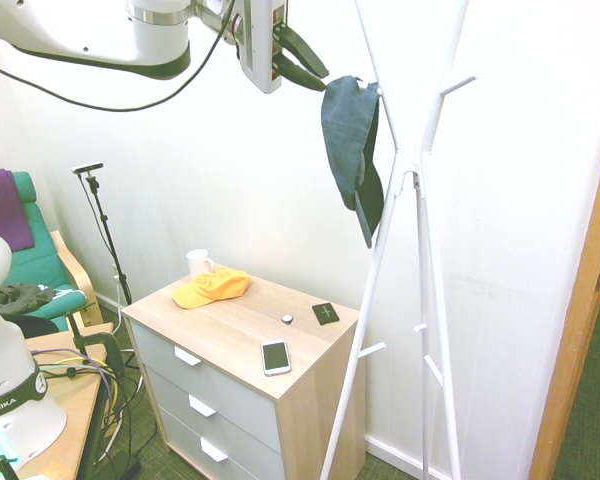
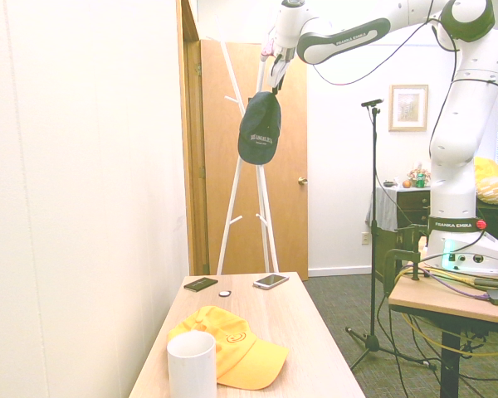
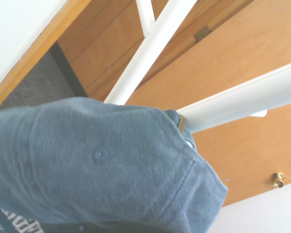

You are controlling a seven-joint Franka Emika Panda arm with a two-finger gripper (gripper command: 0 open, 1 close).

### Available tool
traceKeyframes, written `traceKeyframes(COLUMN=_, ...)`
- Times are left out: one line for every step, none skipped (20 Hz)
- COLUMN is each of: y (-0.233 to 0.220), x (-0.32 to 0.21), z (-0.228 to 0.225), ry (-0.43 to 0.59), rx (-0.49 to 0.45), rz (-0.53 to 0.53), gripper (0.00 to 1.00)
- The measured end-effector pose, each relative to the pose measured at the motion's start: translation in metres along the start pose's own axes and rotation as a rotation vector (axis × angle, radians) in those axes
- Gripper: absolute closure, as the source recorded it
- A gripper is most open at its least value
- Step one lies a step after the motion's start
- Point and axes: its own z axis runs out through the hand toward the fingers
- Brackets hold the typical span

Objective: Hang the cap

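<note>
The cap (image 1: 352, 140) hangs high on the white coat stand (image 1: 420, 260), its back strap hooked over one of the stand's upper pegs, crown up and brim pointing down. In the first exterior view it sits at about 1 o'clock from the picture's centre, pressed beside the crossing poles. It is a soft dark blue-grey fabric cap; the second exterior view shows its front with small pale lettering across it (image 2: 260, 128), and the wrist view shows the crown's top button and stitched seams from close by (image 3: 99, 155), with a white peg passing through by the strap's metal buckle.

The tool (image 1: 315, 62) stands just at 10 o'clock of the cap in the first exterior view, its dark fingers (image 1: 298, 45) parted a little and pointing toward the cap's top edge. Their tips are right at the fabric; whether they touch it or pinch it I cannot tell. The white arm (image 2: 373, 33) reaches in high, nearly level, with the wrist tipped somewhat downward.

Below, at 7 o'clock of the cap in the first exterior view, a wooden counter (image 1: 235, 335) with grey drawers carries an orange-yellow cap (image 1: 212, 287), a white mug (image 1: 198, 263), a phone (image 1: 275, 356), a small dark wallet (image 1: 325, 312) and a small round thing (image 1: 287, 319). A wooden door (image 2: 261, 166) stands behind the stand.
</note>
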Motion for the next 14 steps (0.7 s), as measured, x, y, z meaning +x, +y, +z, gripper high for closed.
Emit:
traceKeyframes(y=0.000, x=0.000, z=0.000, ry=0.001, rx=0.002, rz=0.000, gripper=0.00)
traceKeyframes(y=0.000, x=0.000, z=0.000, ry=0.002, rx=0.004, rz=0.000, gripper=0.00)
traceKeyframes(y=-0.001, x=0.000, z=0.000, ry=0.003, rx=0.006, rz=0.000, gripper=0.00)
traceKeyframes(y=-0.001, x=0.000, z=-0.001, ry=0.005, rx=0.007, rz=0.000, gripper=0.00)
traceKeyframes(y=-0.001, x=0.000, z=-0.001, ry=0.006, rx=0.009, rz=0.001, gripper=0.00)
traceKeyframes(y=-0.001, x=0.000, z=-0.001, ry=0.007, rx=0.011, rz=0.000, gripper=0.00)
traceKeyframes(y=-0.001, x=-0.001, z=0.000, ry=0.004, rx=0.013, rz=0.001, gripper=0.00)
traceKeyframes(y=-0.002, x=-0.003, z=0.000, ry=-0.011, rx=0.021, rz=0.006, gripper=0.00)
traceKeyframes(y=-0.004, x=-0.006, z=-0.002, ry=-0.042, rx=0.040, rz=0.015, gripper=0.00)
traceKeyframes(y=-0.007, x=-0.011, z=-0.005, ry=-0.086, rx=0.072, rz=0.019, gripper=0.00)
traceKeyframes(y=-0.010, x=-0.019, z=-0.012, ry=-0.140, rx=0.112, rz=0.019, gripper=0.00)
traceKeyframes(y=-0.013, x=-0.028, z=-0.021, ry=-0.191, rx=0.151, rz=0.017, gripper=0.00)
traceKeyframes(y=-0.016, x=-0.037, z=-0.032, ry=-0.247, rx=0.188, rz=0.012, gripper=0.00)
traceKeyframes(y=-0.019, x=-0.046, z=-0.044, ry=-0.304, rx=0.221, rz=0.006, gripper=0.00)
